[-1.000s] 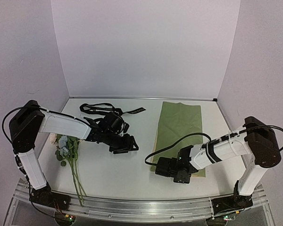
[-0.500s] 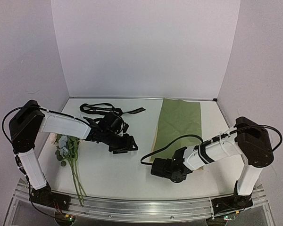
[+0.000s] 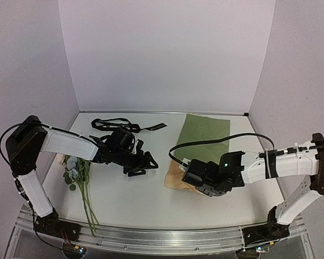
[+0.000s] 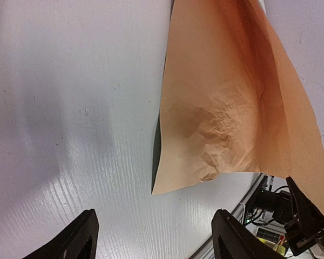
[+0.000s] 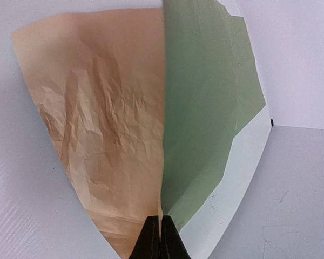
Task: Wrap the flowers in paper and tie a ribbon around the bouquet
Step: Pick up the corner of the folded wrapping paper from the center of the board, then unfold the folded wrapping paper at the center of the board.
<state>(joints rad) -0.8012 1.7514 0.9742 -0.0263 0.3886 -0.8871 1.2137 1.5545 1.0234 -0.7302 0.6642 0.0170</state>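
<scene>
right gripper (image 5: pixel 161 240) pinches the paper (image 5: pixel 113 108) at its fold; left gripper (image 4: pixel 156 237) spread, paper just ahead.

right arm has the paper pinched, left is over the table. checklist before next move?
1. Right gripper grip: ok. Its jaws are shut on the near edge of the paper.
2. Paper lifted: ok. The near end is raised with its tan face showing, and the green far end lies on the table.
3. How much paper is in the pinch: cannot tell. The edge is hidden between the fingers.
4. Left gripper free: ok. It is open, holds nothing and is apart from the paper.
5. Flowers on the paper: not ok. They lie by the left arm's base, apart from the paper.
6. Ribbon out of the way: ok. It is at the far left, not touching the paper.
</scene>
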